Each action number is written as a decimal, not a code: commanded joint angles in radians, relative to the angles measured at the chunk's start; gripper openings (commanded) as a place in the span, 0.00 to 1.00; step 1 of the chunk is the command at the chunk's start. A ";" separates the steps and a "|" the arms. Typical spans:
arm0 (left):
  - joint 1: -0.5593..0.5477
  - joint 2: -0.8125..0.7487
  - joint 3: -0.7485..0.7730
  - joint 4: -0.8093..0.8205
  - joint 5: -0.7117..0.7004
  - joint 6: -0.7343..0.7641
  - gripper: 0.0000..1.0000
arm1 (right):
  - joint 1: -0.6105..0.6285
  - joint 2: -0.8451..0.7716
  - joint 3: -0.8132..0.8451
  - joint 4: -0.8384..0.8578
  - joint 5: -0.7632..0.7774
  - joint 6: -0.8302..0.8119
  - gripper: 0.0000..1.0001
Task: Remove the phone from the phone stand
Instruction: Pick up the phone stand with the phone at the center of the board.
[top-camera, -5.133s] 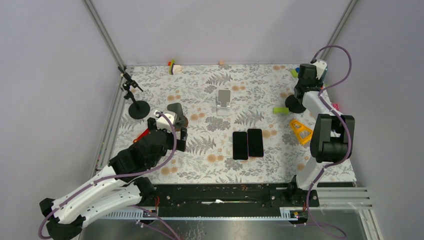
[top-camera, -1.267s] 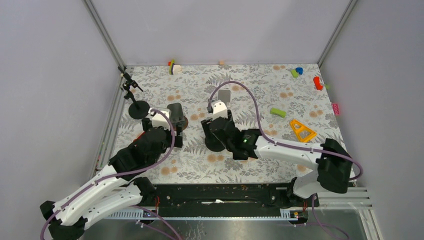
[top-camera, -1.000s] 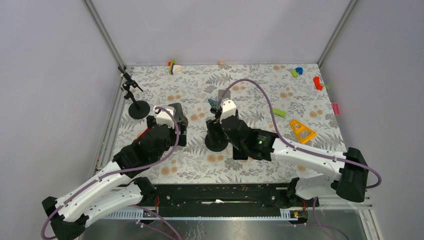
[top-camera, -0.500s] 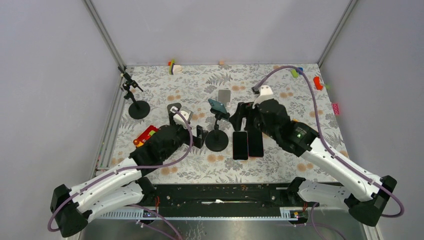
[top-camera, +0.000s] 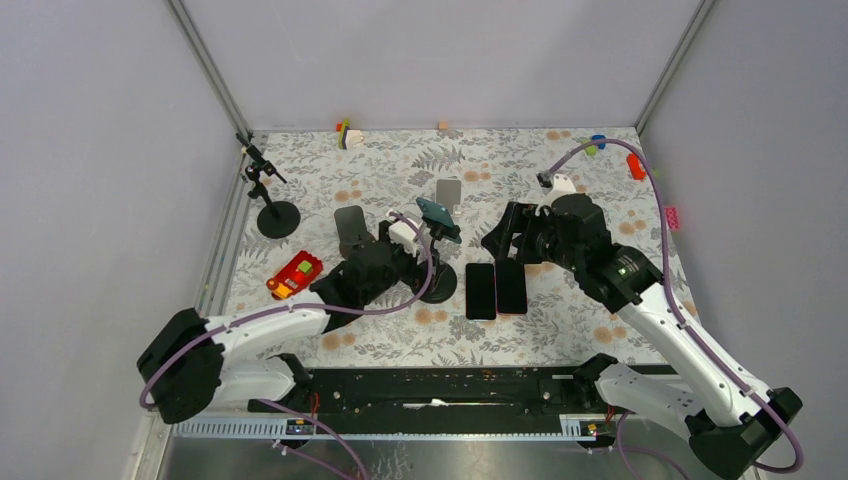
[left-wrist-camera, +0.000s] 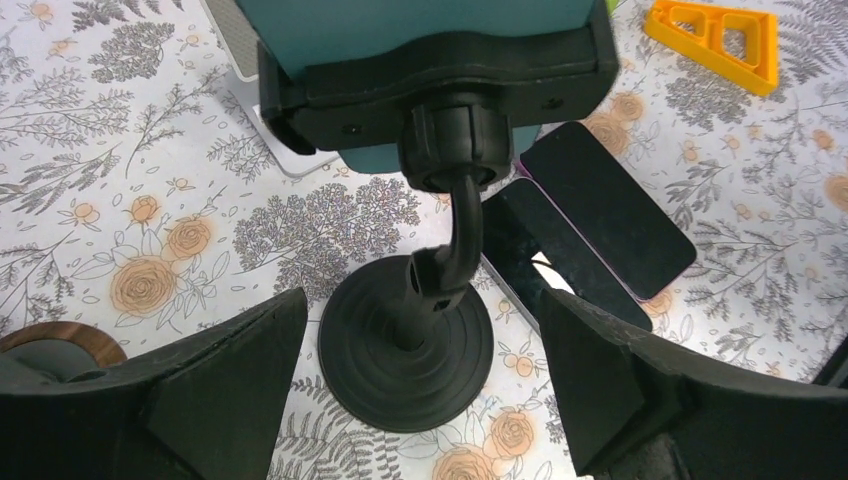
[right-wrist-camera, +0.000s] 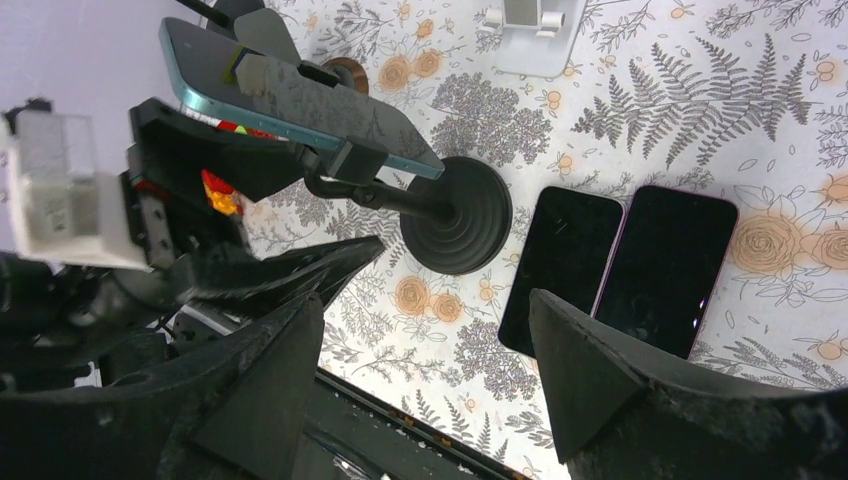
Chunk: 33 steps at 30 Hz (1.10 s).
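Phone (right-wrist-camera: 300, 90), teal-edged, clamped in the tilted cradle atop the black phone stand (left-wrist-camera: 405, 340), well above the floral table (top-camera: 400, 170). Left gripper (left-wrist-camera: 422, 300) spread wide and empty, one finger on each side of the stand's curved stem, well above the round base. Right gripper (right-wrist-camera: 425, 305) likewise spread and empty, raised to the right of the stand. Just right of the base, a pair of dark phones (top-camera: 480, 290), flat, side by side. Behind the stand, a silver holder (top-camera: 448, 195). Further left, a red toy (top-camera: 293, 275); near the left wall, a thin black tripod (top-camera: 268, 195). Beyond the dark phones, an orange triangle (left-wrist-camera: 712, 28).
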 joint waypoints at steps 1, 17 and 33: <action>-0.002 0.087 0.079 0.157 -0.032 0.021 0.95 | -0.007 -0.033 -0.027 -0.010 -0.039 0.007 0.82; -0.001 0.262 0.203 0.150 -0.120 0.041 0.88 | -0.010 -0.070 -0.086 -0.010 -0.057 -0.005 0.82; 0.010 0.312 0.263 0.090 -0.023 0.016 0.39 | -0.010 -0.039 -0.080 -0.010 -0.056 -0.021 0.82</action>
